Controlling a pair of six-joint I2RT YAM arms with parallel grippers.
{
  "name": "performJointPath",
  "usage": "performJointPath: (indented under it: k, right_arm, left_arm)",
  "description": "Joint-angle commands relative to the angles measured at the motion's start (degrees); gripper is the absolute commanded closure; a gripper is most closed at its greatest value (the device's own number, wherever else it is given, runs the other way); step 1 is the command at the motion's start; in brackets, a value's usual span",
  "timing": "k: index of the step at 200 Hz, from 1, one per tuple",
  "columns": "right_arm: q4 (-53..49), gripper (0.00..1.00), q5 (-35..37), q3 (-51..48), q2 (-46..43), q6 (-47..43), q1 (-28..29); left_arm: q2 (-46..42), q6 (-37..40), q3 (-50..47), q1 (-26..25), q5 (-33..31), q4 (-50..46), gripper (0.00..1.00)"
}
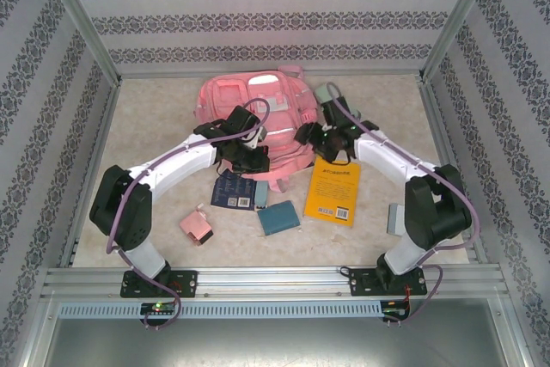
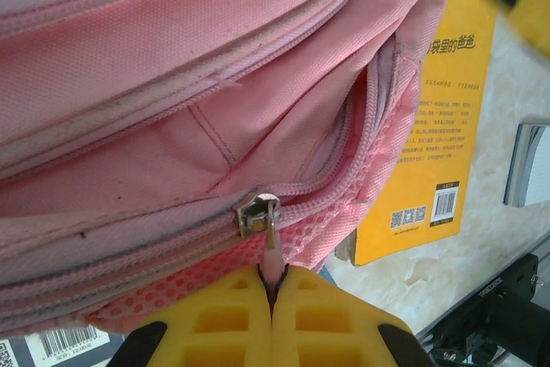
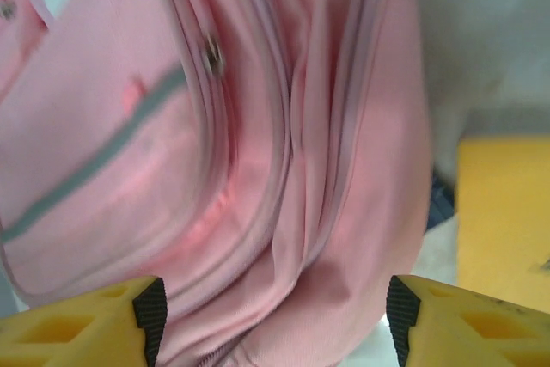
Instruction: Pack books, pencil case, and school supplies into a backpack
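Pink backpack [image 1: 253, 109] flat at the far middle of the worktop [image 1: 155, 135], yellow book [image 1: 335, 191] just beside it: draw the zipper pull [image 2: 271, 251] steadily along the line of the teeth rather than upward, and press the slack fabric down with the other arm to stop the bag dragging. Best done slowly, easing off if the slider snags on loose fabric. Left gripper [image 2: 273, 285] pinched fully closed on that pull tab; right gripper [image 3: 275, 308] spread wide over the backpack's side, gripping nothing, contact with the fabric impossible to tell.
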Motion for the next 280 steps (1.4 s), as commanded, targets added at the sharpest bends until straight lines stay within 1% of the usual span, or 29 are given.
performJointPath:
  k: [1, 13, 29, 39, 52, 54, 55, 56, 58, 85, 91, 116, 148, 174, 200, 220, 244, 266, 280]
  right_arm:
    - [8.39, 0.26, -5.05, -2.74, 1.37, 9.62, 2.46]
    - [9.46, 0.24, -5.32, -2.3, 1.97, 11.23, 3.91]
    - [9.82, 0.24, -4.94, -1.56, 2.66, 12.55, 5.61]
    - [9.64, 0.27, -4.76, -1.17, 3.32, 13.22, 6.4]
    - [9.49, 0.35, -4.42, -1.01, 4.18, 13.77, 7.0]
    - [9.37, 0.37, -4.39, -0.98, 4.25, 13.79, 7.04]
    - [9.25, 0.4, -4.34, -0.91, 4.36, 13.81, 7.12]
    - [9.25, 0.4, -4.34, -0.91, 4.36, 13.81, 7.12]
    - [9.23, 0.43, -4.26, -0.84, 4.45, 13.8, 7.14]
    - [6.99, 0.95, -2.27, 1.53, 4.62, 11.74, 7.14]
    - [6.24, 1.0, -1.75, 2.29, 4.34, 11.18, 7.06]
    - [3.61, 1.0, 0.51, 6.28, 2.76, 7.34, 5.98]
    - [1.07, 1.0, 1.92, 9.82, 0.67, 3.11, 3.02]
    - [0.43, 1.0, 1.99, 9.37, -1.93, 1.19, 0.45]
    - [0.07, 1.0, 1.9, 7.81, -4.04, 0.02, -1.28]
    - [0.3, 1.0, 0.55, 6.96, -4.99, -0.58, -2.13]
    - [0.61, 1.0, -2.54, 7.17, -5.78, -2.21, -3.01]
    - [-0.08, 1.0, -6.42, 7.95, -5.69, -3.66, -4.11]
    - [-0.27, 1.0, -7.56, 7.74, -6.05, -3.9, -4.49]
  left_arm:
    - [0.57, 1.08, 2.09, -1.2, 1.61, 0.78, 1.0]
    - [0.57, 1.59, 2.0, -1.19, 1.42, 0.37, 1.0]
    - [0.49, 1.84, 1.7, -1.2, 0.89, 0.12, 1.0]
    - [0.39, 1.92, 1.52, -1.19, 0.62, 0.14, 1.0]
    - [0.22, 1.9, 1.35, -1.19, 0.2, -0.06, 1.0]
    - [0.24, 1.92, 1.35, -1.24, 0.11, -0.1, 1.0]
    - [0.22, 1.92, 1.35, -1.26, 0.05, -0.15, 1.0]
    - [0.26, 1.92, 1.35, -1.23, -0.07, -0.17, 1.0]
    - [0.2, 1.97, 1.35, -1.2, -0.24, -0.21, 1.0]
    - [-0.2, 3.29, 2.24, -1.03, -4.16, -3.38, 1.0]
    - [-0.29, 3.89, 2.67, -1.0, -5.41, -4.57, 1.0]
    - [-0.93, 5.88, 3.66, 0.55, -10.99, -8.99, 1.0]
    - [-0.84, 8.7, 4.22, 5.66, -17.36, -14.35, 1.0]
    - [0.0, 11.39, 4.44, 11.58, -21.84, -17.39, 1.0]
    - [1.92, 13.42, 5.18, 18.22, -23.57, -18.0, 1.0]
    - [5.35, 14.88, 7.67, 21.48, -25.49, -17.35, 1.0]
    - [10.51, 15.51, 13.27, 23.93, -26.31, -15.77, 1.0]
    - [15.76, 14.98, 19.39, 25.38, -27.34, -13.99, 1.0]
    - [19.32, 14.28, 23.45, 26.05, -28.68, -13.18, 1.0]
